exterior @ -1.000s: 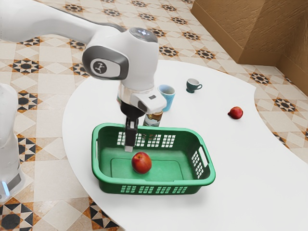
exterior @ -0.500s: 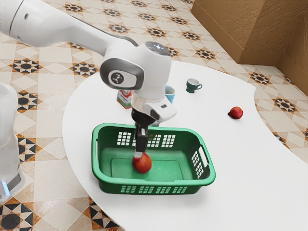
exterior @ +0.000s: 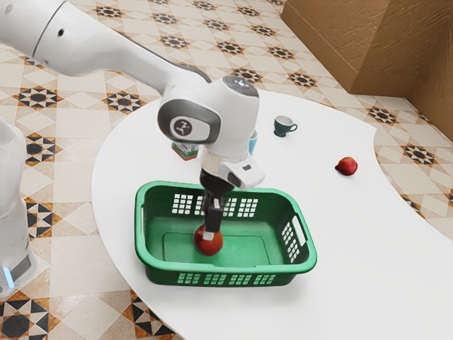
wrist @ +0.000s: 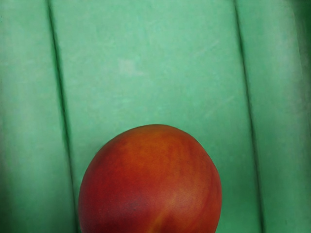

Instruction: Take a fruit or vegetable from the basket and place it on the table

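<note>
My gripper is down inside the green basket, its tip overlapping the upper part of a red-orange peach-like fruit. The fruit rests on the basket's floor. Whether the fingers touch it or how far apart they stand, I cannot tell. In the wrist view the fruit is large at the lower edge, just under the hand, with the green basket floor around it. A second red fruit lies on the white table, toward the exterior view's right.
Behind the basket stand a small carton and a light blue cup, both partly hidden by the arm. A dark green cup is farther back. The basket's walls rise around the gripper.
My hand has moved toward the exterior view's right and lower, down into the basket to the fruit. The carton has come into sight from behind the arm. The fruit has stayed in place.
</note>
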